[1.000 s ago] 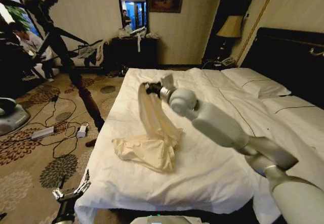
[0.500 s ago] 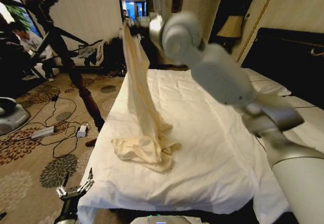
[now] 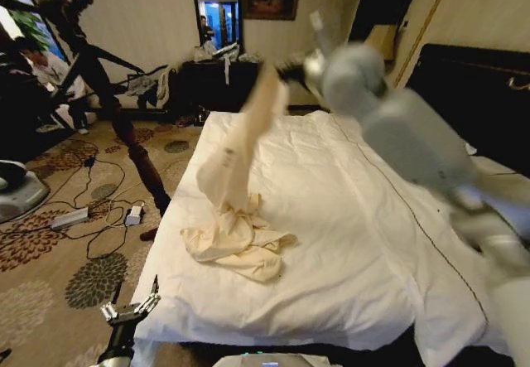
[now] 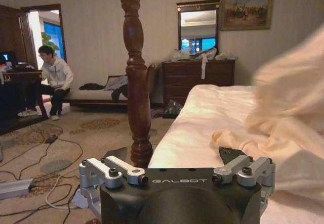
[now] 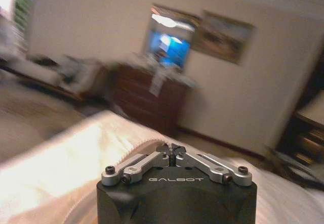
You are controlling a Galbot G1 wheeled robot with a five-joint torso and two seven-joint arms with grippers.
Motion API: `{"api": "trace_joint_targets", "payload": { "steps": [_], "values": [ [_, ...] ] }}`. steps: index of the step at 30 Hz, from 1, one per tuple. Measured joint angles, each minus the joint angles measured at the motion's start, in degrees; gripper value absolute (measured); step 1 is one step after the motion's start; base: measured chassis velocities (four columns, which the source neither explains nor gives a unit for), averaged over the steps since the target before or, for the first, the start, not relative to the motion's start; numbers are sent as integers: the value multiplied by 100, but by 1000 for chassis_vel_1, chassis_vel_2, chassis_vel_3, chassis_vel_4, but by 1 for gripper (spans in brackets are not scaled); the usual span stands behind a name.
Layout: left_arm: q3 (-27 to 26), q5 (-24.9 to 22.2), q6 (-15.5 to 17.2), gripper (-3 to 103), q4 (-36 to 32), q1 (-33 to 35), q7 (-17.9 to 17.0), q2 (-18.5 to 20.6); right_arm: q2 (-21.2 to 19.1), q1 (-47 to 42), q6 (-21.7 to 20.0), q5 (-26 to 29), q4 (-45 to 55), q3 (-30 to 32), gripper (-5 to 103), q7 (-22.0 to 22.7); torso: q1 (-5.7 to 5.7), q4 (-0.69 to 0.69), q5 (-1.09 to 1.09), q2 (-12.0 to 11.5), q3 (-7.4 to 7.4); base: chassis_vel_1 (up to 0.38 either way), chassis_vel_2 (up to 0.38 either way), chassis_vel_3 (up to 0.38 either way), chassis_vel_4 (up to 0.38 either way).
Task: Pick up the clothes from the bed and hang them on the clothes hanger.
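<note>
Dim warm indoor light. Bright blue-white glare from mirror (image 3: 219, 12) and doorway (image 4: 49, 37). Right arm (image 3: 397, 127) and clothes (image 3: 236, 193) motion-blurred; right wrist view's background smeared. Head view bends at edges. Soft shadows across bed (image 3: 348, 243).

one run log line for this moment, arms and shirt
right gripper: shut on clothes, raised over bed | clothes: lower part bunched on duvet | left gripper: open, low by bed corner

We are seeing the clothes (image 3: 236, 218) held up by the right gripper, only their lower part on the bed (image 3: 348, 251), the coat stand (image 3: 99, 85) standing left of it.
</note>
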Motion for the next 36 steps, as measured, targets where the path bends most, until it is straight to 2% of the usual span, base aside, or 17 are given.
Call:
{"api": "trace_joint_targets", "payload": {
  "steps": [2, 4, 5, 8, 10, 14, 15, 17, 19, 20, 23, 26, 28, 30, 32, 34, 36],
  "values": [
    [43, 43, 36, 100, 11, -38, 3, -3, -556, -470, -2, -272, 40, 325, 0, -219, -1, -6, 4, 0, 0, 0, 0, 0, 0],
    [112, 97, 91, 100, 10, -102, 15, -10, -1371, -1002, -1, -351, 209, 672, 0, -400, 0, -8, 3, 0, -1, 0, 0, 0, 0],
    [112, 97, 91, 100, 10, -102, 15, -10, -1371, -1002, -1, -351, 209, 672, 0, -400, 0, -8, 3, 0, -1, 0, 0, 0, 0],
    [150, 145, 137, 100, 0, -155, 13, -17, -2303, -1731, 86, -564, 483, 854, 0, -505, -2, -6, -4, 2, -2, 0, 0, 0, 0],
    [151, 168, 143, 100, -14, -150, 16, -37, -2483, -2104, 202, -710, 471, 971, 0, -527, -3, -6, -7, 2, -3, 0, 0, 0, 0],
    [74, 247, 88, 100, -71, 12, 16, -150, -2355, -2908, 316, -1015, 154, 1151, -3, -568, -3, -7, 0, 2, -2, 0, 0, 0, 0],
    [51, 253, 54, 100, -89, 73, 15, -165, -2221, -3170, 307, -1122, 73, 1151, 2, -644, -2, 0, 5, 1, 0, 0, 0, 0, 0],
    [0, 254, 9, 100, -107, 153, 13, -183, -2072, -3608, 255, -1450, 11, 1140, 7, -828, 1, 3, 3, 0, 1, 0, 0, 0, 0],
    [-48, 244, -18, 100, -126, 205, 12, -195, -1987, -3959, 251, -1922, -56, 1125, 18, -988, 0, -1, -3, 1, 0, 0, 0, 0, 0],
    [-48, 244, -18, 100, -126, 205, 12, -195, -1987, -3959, 251, -1922, -56, 1125, 18, -988, 0, -1, -3, 1, 0, 0, 0, 0, 0],
    [-112, 224, -53, 100, -133, 255, 9, -215, -1873, -4263, 272, -2309, -206, 1205, 29, -1080, -2, -6, -1, 1, -1, 0, 0, 0, 0],
    [-134, 222, -64, 100, -109, 272, 4, -214, -1892, -4545, 285, -2297, -222, 1538, 45, -1098, 0, -1, -2, 0, 0, 0, 0, 0, 0],
    [-135, 226, -64, 100, -96, 265, 2, -214, -1971, -4777, 295, -2193, -68, 1776, 50, -1101, 0, -1, -3, 0, 0, 0, 0, 0, 0],
    [-135, 241, -64, 100, -87, 255, 2, -234, -2056, -5209, 391, -1927, 341, 2130, 56, -1110, -1, -9, -5, 1, -1, 0, 0, 0, 0],
    [-144, 248, -65, 100, -85, 256, 2, -260, -2056, -5432, 454, -1768, 637, 2274, 61, -1135, -1, -10, -4, 1, -2, 0, 0, 0, 0],
    [-163, 272, -80, 100, -78, 274, 2, -322, -1903, -5744, 652, -1571, 1293, 2344, 73, -1182, -1, -6, -4, 1, -1, 0, 0, 0, 0],
    [-163, 333, -81, 100, -59, 269, 1, -360, -1586, -5946, 879, -1532, 1905, 2229, 78, -1115, -1, 0, -5, 1, 0, 0, 0, 0, 0]
  ]
}}
